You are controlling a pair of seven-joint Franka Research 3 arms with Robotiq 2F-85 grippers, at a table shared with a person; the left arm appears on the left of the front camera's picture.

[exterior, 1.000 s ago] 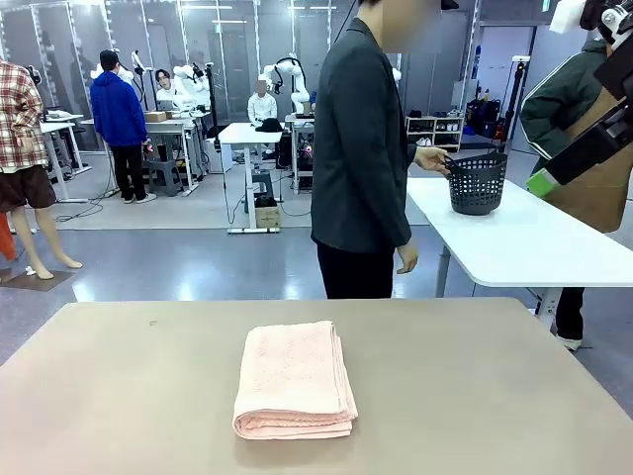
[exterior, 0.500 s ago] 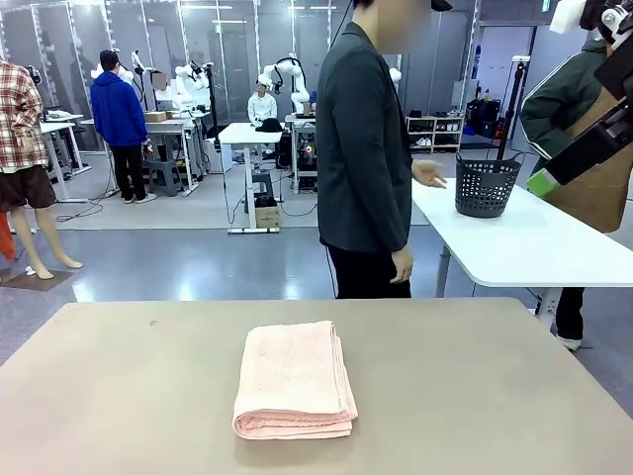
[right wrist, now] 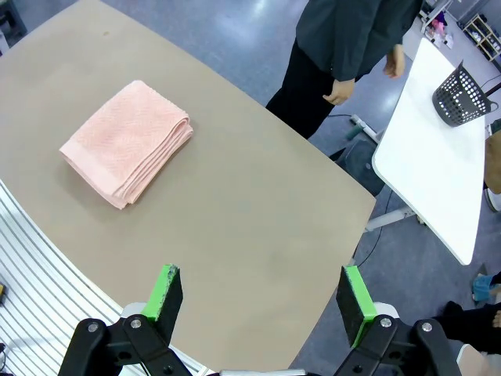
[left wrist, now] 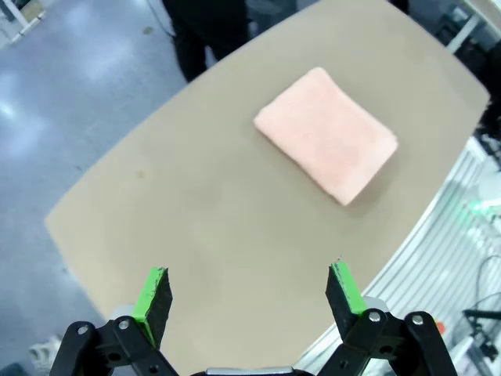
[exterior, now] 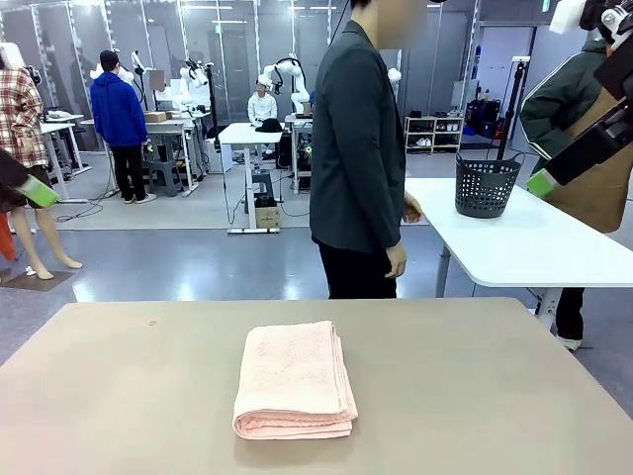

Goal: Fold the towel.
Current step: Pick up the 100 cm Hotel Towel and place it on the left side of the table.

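The pale pink towel (exterior: pixel 295 379) lies folded into a thick rectangle in the middle of the tan table (exterior: pixel 475 396), its layered edges toward the robot's side. From the left wrist view the towel (left wrist: pixel 326 133) lies far below my left gripper (left wrist: pixel 249 294), which is open and holds nothing. My right gripper (right wrist: pixel 258 296) is open too, high above the table, with the towel (right wrist: pixel 127 142) well off to one side. In the front view a green pad (exterior: pixel 40 192) of the left gripper shows at the left edge, and one pad (exterior: pixel 542 183) of the right gripper at the upper right.
A person in a dark jacket (exterior: pixel 358 148) stands just beyond the table's far edge, turned sideways. Behind them to the right, a black mesh basket (exterior: pixel 483 185) stands on a white table (exterior: pixel 534 242). Broad bare tabletop surrounds the towel.
The person has drawn their hand back from the basket and still stands sideways. The left gripper's pad has come into the front view at the left edge. The towel has not moved.
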